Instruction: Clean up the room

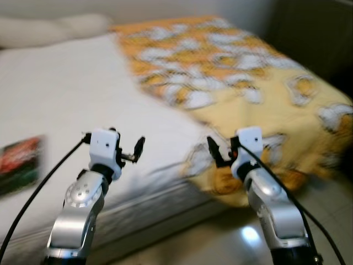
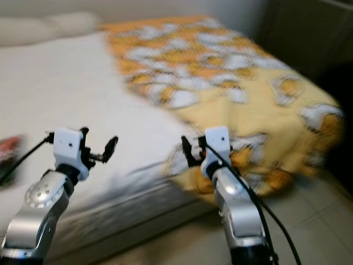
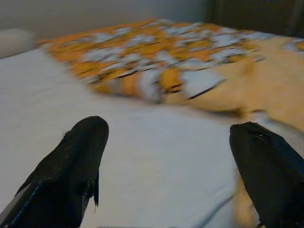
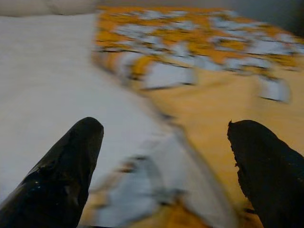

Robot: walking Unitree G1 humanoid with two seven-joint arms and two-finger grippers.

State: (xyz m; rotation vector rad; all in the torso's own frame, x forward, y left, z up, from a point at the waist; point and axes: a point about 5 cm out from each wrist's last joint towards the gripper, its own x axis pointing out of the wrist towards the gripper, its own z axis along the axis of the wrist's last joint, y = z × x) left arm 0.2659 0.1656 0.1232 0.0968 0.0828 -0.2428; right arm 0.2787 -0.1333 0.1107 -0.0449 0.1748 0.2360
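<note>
Left eye view gives you the left gripper (image 1: 135, 150) released and grasping nothing above the white bed (image 1: 60, 94). Your right gripper (image 1: 220, 150) at 3 o'clock is also spread wide, just beside the yellow blanket (image 1: 259, 94). At 9 o'clock a red-and-green book (image 1: 21, 163) lies flat, blurred.

Bed (image 1: 66, 88) lies ahead of both grippers. Blanket (image 1: 242, 83) covers the bed's right part, ahead and right of the right gripper (image 1: 219, 152), draping over the near edge. Left gripper (image 1: 129, 150) faces bare sheet; a flat book (image 1: 21, 163) lies to its left. Pillows (image 1: 49, 27) beyond, far side.
</note>
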